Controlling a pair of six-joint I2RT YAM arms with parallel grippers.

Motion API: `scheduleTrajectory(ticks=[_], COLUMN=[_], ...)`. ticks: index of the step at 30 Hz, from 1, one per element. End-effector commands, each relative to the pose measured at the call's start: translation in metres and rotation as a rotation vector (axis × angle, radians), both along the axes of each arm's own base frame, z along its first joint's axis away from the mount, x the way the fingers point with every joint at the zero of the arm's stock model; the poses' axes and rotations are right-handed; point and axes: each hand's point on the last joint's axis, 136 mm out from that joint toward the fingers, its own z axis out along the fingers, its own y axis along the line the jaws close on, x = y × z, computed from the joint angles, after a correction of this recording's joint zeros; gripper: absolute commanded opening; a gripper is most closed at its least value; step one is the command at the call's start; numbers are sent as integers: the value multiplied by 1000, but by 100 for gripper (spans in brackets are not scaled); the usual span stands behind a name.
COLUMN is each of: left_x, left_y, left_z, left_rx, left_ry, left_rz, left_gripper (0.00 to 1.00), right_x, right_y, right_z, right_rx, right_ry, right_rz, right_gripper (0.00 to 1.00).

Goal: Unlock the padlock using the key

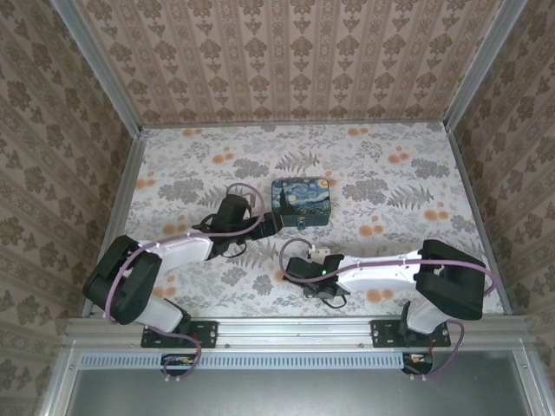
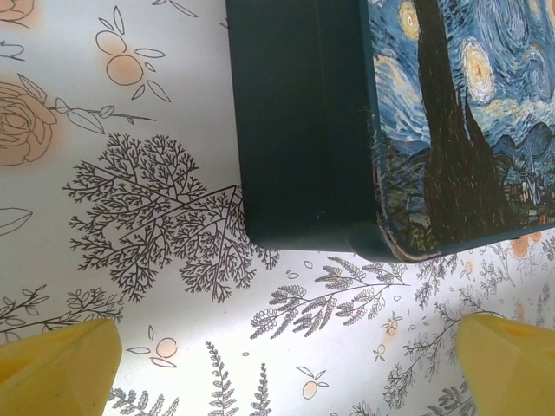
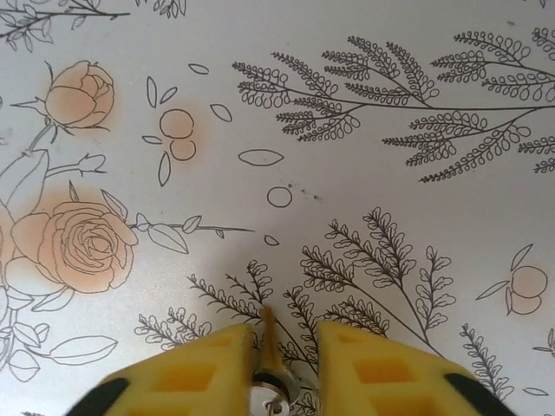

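— How do the arms sit?
— The left arm reaches forward and inward. The left gripper (image 2: pixel 286 351) is low, just beside the left side of the box (image 1: pixel 301 201), with its fingers spread wide and nothing between them. The right arm stretches leftward over the table (image 1: pixel 390 182), wrist bent down
— And the right gripper (image 3: pixel 282 334)?
— Still closing on the key (image 3: pixel 267 336). The thin blade pokes out past the fingertips, close above the floral print
— Where is the padlock (image 1: pixel 301 224)?
— It seems to be the tiny dark speck at the box's near edge, too small to be sure. The right gripper hangs near that edge, apart from it
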Motion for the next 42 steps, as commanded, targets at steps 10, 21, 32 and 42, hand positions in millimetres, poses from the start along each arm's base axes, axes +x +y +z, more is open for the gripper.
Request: scheduleTrajectory(ticks=[10, 21, 32, 42], left_x=[-2, -2, -3, -2], left_y=[-2, -13, -30, -37], left_z=[8, 12, 28, 56], left_rx=[-1, -61, -230, -359], left_ry=[8, 52, 127, 150], left_rz=[-34, -31, 33, 105], left_gripper=[100, 100, 100, 100], right_x=[8, 54, 70, 92], right_y=[26, 38, 35, 27], right_z=[-15, 29, 66, 120], right_rx=[273, 411, 505, 576], right_ry=[37, -102, -195, -293], right_rz=[-47, -36, -43, -49], right_gripper=[0, 0, 0, 0])
